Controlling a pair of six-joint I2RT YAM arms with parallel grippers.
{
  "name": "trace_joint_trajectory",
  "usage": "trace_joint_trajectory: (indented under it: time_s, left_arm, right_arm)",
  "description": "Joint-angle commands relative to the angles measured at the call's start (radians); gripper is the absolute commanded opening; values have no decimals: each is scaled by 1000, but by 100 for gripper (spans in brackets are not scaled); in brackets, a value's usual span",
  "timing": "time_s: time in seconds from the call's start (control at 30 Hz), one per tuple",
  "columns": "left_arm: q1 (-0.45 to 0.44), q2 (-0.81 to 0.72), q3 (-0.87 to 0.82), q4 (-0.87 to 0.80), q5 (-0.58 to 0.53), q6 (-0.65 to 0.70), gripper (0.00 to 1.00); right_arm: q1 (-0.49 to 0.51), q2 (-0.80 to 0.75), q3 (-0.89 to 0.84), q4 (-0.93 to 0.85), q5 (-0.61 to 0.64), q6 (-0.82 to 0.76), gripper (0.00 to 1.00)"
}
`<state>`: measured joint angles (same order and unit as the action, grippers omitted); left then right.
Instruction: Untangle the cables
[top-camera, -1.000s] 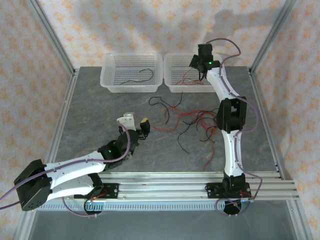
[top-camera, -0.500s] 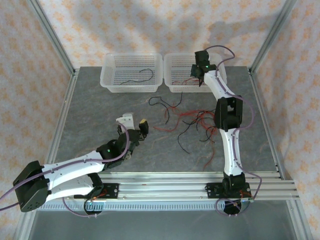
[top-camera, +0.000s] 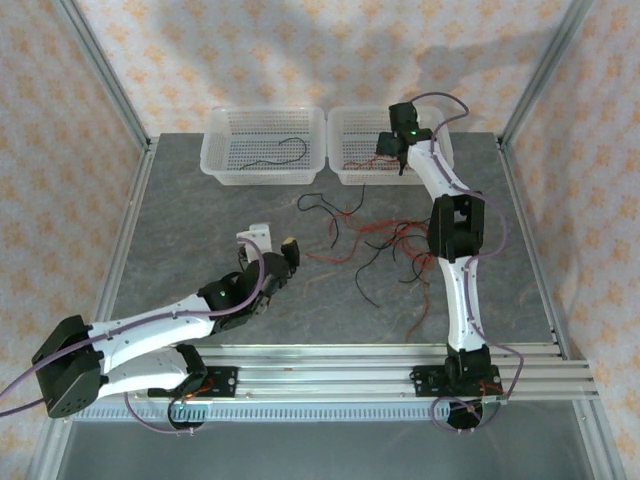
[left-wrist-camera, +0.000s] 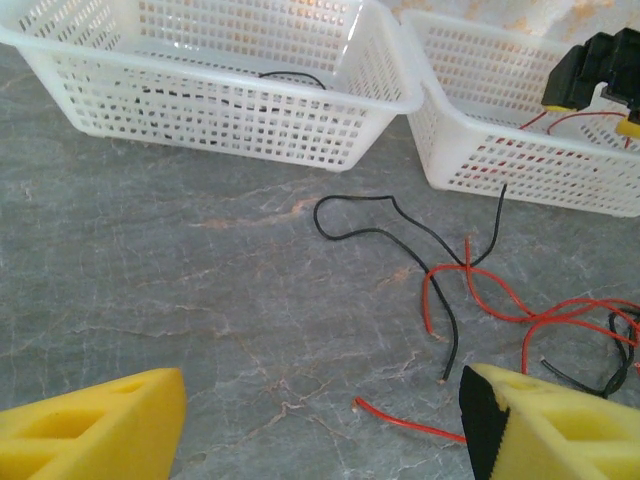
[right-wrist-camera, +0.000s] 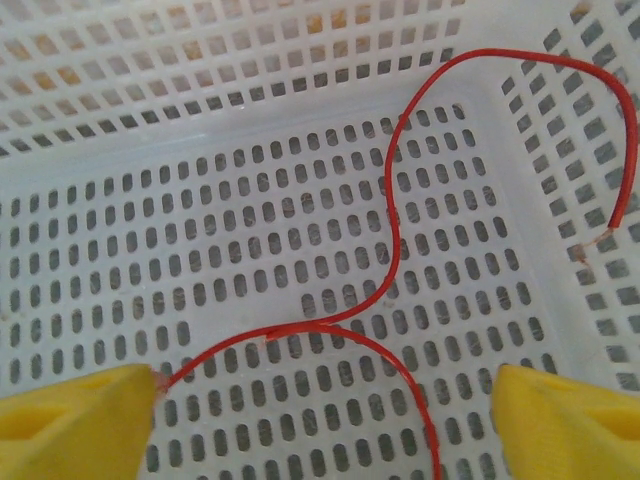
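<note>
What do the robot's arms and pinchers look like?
The left arm and right arm are white tubes with black joints. Thin purple cables loop along them, and each has a tiny green light. The left gripper and right gripper have chunky yellow fingers.

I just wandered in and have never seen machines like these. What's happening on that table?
Two robot arms are working through a tangle of thin red and black wires on the table. The right gripper hangs open over the right basket, where a red wire lies. The left basket holds a black wire. The left gripper, open and empty, hovers near the tangle.
</note>
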<state>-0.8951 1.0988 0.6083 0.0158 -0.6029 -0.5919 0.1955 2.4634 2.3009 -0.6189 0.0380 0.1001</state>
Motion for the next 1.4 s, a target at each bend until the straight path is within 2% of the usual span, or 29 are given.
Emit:
trace_joint_trajectory:
  time_s: [0.0,0.13,0.27,0.37,0.57,0.7,0.83,0.97,1.1,1.27,1.37]
  left_arm:
    - [-3,28,54,-87,0,-44,74]
    - [-2,60,92,-132,1,-66,74]
    - [-2,72,108,-142,21,-73,74]
    - [-2,82,115,-143,41,-72,74]
    - [-2,100,141,-159,71,-77,74]
    - [0,97,155,-164,78,-75,74]
    - [1,86,172,-166,84,-63,74]
    - [3,83,198,-182,86,-59,74]
    - [3,78,213,-208,99,-63,74]
    - [4,60,215,-242,85,-68,74]
    - [6,40,201,-243,81,-69,74]
  right_arm:
    - [1,-79,29,-56,20,17,100]
    - [2,-182,-36,-68,16,39,100]
    - [4,-355,-211,-13,18,57,100]
    - [6,-522,-398,40,39,74,100]
    - [13,-953,-964,151,70,158,99]
    - [31,-1245,-1304,147,44,258,95]
    - [92,-1446,-1527,107,-10,379,93]
    - [150,-1519,-1727,163,-50,508,92]
    - [159,-1503,-1888,323,-110,595,92]
    - [181,-1422,-1912,437,-121,603,91]
    - [199,-1364,-1910,515,-172,610,88]
